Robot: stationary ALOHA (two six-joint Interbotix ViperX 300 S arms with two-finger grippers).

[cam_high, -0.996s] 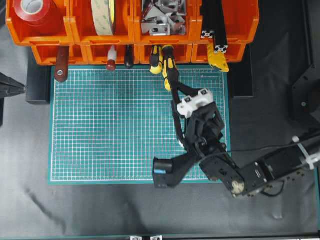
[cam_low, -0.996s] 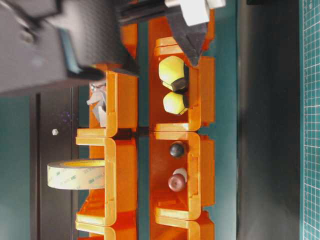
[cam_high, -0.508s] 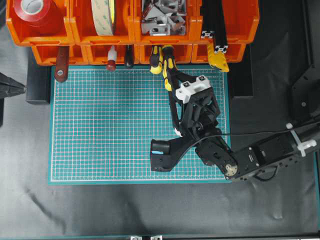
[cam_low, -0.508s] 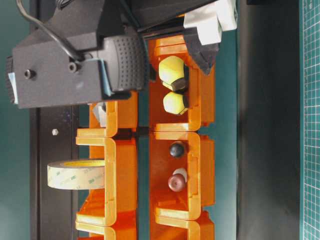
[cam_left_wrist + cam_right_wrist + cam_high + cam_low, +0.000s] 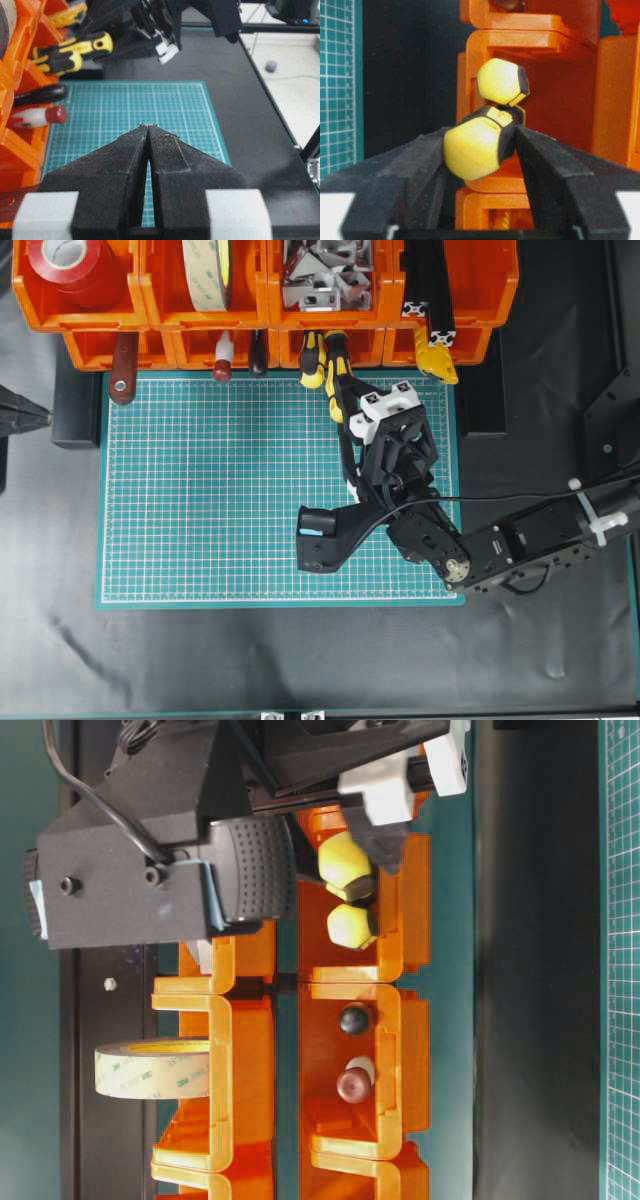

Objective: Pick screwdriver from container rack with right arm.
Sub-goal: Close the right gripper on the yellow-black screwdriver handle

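1. The screwdriver (image 5: pixel 337 380) lies in a lower bin of the orange container rack (image 5: pixel 100 348), its yellow-and-black handle sticking out over the edge of the green cutting mat (image 5: pixel 220 500), just beside a shorter yellow-and-black screwdriver (image 5: pixel 312 362).
2. The handle's butt end (image 5: pixel 475 147) sits between the two black fingers (image 5: pixel 415 165) of the right gripper (image 5: pixel 480 150), which flank it closely on either side; whether both are pressing firmly cannot be told from this view.
3. The tool seems stored handle-outward so that it can be grasped and drawn straight out of the bin.
4. The right arm (image 5: pixel 520 545) reaches in from the lower right, bent at the wrist so that its claw lines up with the handle.
5. The left gripper (image 5: pixel 149 131) hangs back off to the left of the mat with its fingertips together, holding nothing.
6. Tape rolls, metal brackets and red-handled tools fill the neighbouring bins.
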